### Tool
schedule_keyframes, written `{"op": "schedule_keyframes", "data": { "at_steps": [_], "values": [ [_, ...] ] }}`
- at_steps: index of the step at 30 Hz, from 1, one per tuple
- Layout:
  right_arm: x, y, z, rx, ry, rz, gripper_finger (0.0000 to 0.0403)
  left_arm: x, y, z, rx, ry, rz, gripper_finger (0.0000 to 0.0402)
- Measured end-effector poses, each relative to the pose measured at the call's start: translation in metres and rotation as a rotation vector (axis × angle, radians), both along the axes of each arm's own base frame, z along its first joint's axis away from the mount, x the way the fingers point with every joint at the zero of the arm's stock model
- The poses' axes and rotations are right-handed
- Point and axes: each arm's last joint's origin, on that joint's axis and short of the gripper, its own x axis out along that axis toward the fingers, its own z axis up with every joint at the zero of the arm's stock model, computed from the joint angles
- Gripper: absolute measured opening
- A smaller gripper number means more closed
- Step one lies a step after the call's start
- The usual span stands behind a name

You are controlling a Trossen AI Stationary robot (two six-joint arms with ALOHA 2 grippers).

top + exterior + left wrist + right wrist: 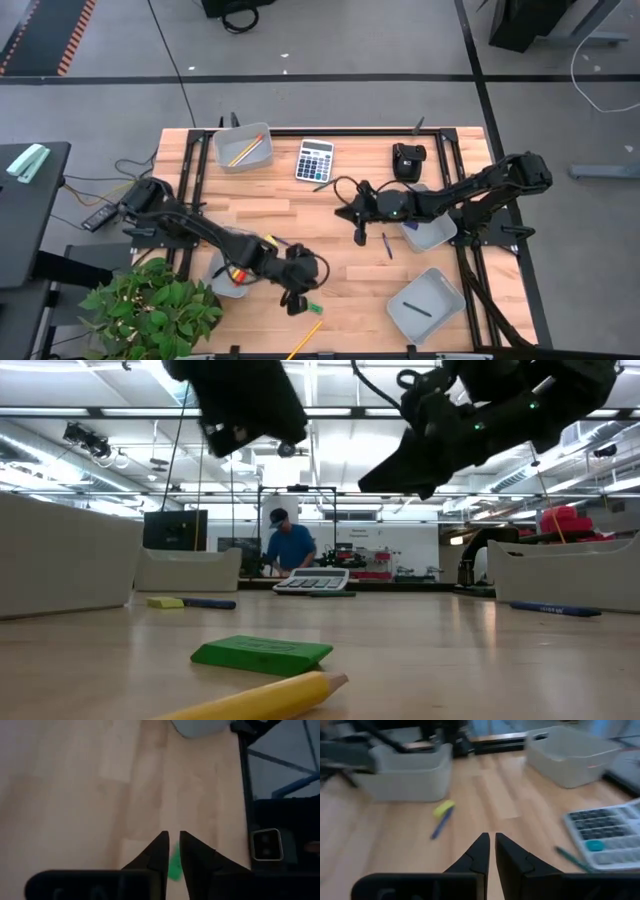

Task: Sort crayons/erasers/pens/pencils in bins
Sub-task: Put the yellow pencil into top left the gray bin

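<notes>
I am hovering the left gripper (296, 301) above the green eraser (313, 308), near the table's front edge; its fingers stand nearly together, grasping nothing. I judge the eraser light, firm and grippy: pinch its long sides. A pencil (306, 337) lies just beside it; open room elsewhere. The right gripper (360, 238) is moving clenched, empty.

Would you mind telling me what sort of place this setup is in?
Probably a robotics lab or workshop: grey floor with black tape lines, ceiling strip lights, and a person at a workbench beyond the wooden table.
</notes>
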Motion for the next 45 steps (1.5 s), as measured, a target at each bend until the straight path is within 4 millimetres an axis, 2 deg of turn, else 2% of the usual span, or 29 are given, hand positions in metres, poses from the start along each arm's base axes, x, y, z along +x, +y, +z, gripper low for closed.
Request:
{"op": "schedule_keyframes", "data": {
  "at_steps": [5, 12, 16, 21, 26, 31, 35, 40, 45],
  "values": [
    [-0.004, 0.023, -0.004, 0.000, 0.044, 0.084, 0.0038, -0.009, -0.025, -0.007, -0.099, 0.034, 0.038, 0.0032],
    [-0.012, 0.060, -0.006, 0.001, 0.066, 0.213, 0.0038, -0.022, -0.052, -0.003, -0.217, 0.007, 0.088, 0.0006],
    [-0.017, 0.075, -0.007, -0.001, 0.071, 0.270, 0.0038, -0.027, -0.064, -0.013, -0.199, 0.007, 0.150, 0.0011],
    [-0.023, 0.090, -0.008, -0.015, 0.084, 0.332, 0.0038, -0.024, -0.080, -0.033, -0.204, -0.023, 0.152, 0.0006],
    [-0.027, 0.100, -0.008, -0.069, 0.088, 0.390, 0.0038, -0.015, -0.094, -0.040, -0.137, -0.004, 0.101, 0.0010],
    [-0.028, 0.102, -0.008, -0.084, 0.084, 0.404, 0.0038, 0.000, -0.107, -0.033, 0.075, 0.169, 0.069, 0.0005],
    [-0.028, 0.102, -0.009, -0.086, 0.088, 0.403, 0.0038, 0.012, -0.112, -0.029, 0.151, 0.267, 0.070, 0.0015],
    [-0.029, 0.102, -0.009, -0.083, 0.097, 0.401, 0.0038, 0.025, -0.113, -0.021, 0.065, 0.275, 0.127, 0.0040],
    [-0.029, 0.101, -0.011, -0.069, 0.115, 0.394, 0.0038, 0.032, -0.110, -0.024, -0.020, 0.297, 0.182, 0.0060]
  ]
}}
